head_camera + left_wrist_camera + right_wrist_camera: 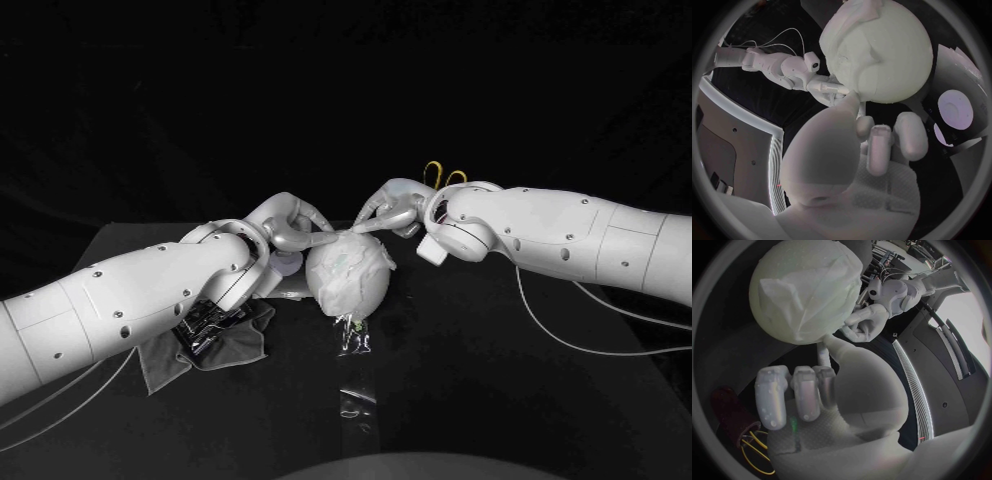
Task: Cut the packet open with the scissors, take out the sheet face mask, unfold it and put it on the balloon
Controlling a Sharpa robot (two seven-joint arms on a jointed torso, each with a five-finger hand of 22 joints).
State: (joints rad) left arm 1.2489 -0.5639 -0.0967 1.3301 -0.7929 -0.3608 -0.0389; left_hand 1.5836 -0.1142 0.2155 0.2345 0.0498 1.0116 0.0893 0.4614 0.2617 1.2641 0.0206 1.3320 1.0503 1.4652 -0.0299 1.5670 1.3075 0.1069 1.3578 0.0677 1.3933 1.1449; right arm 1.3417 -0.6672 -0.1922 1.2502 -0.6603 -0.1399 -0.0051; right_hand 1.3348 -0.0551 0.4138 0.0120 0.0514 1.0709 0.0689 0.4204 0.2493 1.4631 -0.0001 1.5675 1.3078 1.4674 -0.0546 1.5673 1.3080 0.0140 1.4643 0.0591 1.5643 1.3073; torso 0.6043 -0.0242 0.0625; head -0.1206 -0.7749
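Black table (pixel 462 420) bearing a pale balloon (pixel 898 75) at centre, the sheet face mask (pixel 817 290) draped over its top. Left hand (pixel 289 228) and right hand (pixel 387 210) meet the balloon's upper end, most fingers curled, thumb and forefinger tips of each meeting at it. Whether either pinches the mask cannot be told. Yellow-handled scissors (pixel 444 178) lie behind the right wrist.

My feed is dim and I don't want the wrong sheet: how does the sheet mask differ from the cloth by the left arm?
The sheet mask is pale white; the cloth is dark grey. The mask drapes over the balloon; the cloth lies crumpled on the table beside the left arm. The left hand and right hand are at the mask's far end; neither is at the cloth. Both are soft, wrinkled sheets.
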